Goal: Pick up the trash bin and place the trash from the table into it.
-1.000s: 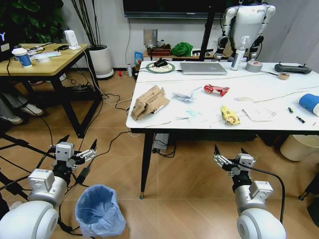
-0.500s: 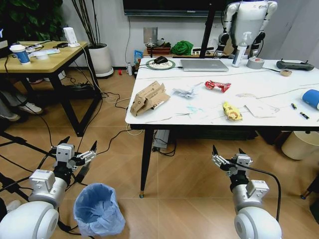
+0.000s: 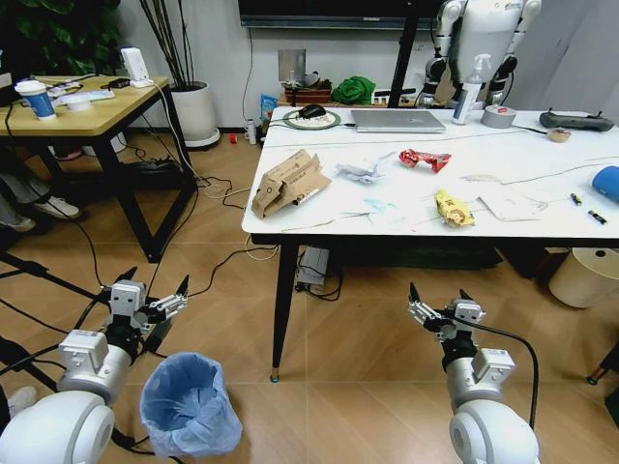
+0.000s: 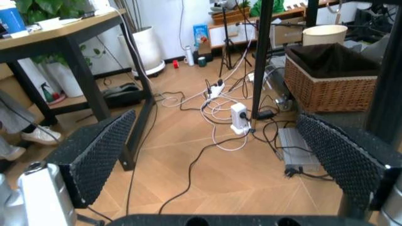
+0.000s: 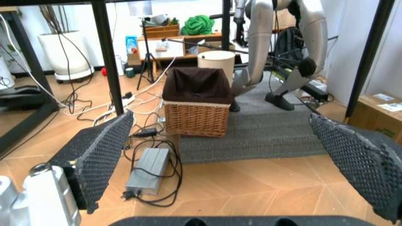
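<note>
Beside the trash bin [image 3: 190,404], left gripper [image 3: 153,292] gapes.

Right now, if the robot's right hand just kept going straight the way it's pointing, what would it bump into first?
Probably the wicker basket on the floor under the table. The open right hand points that way, with bare floor between; depth is hard to judge.

No text, label, brand, number or sign is legible on any surface; the print on the torn cardboard box [image 3: 288,181] near the table's [image 3: 319,217] left edge is unreadable.
</note>
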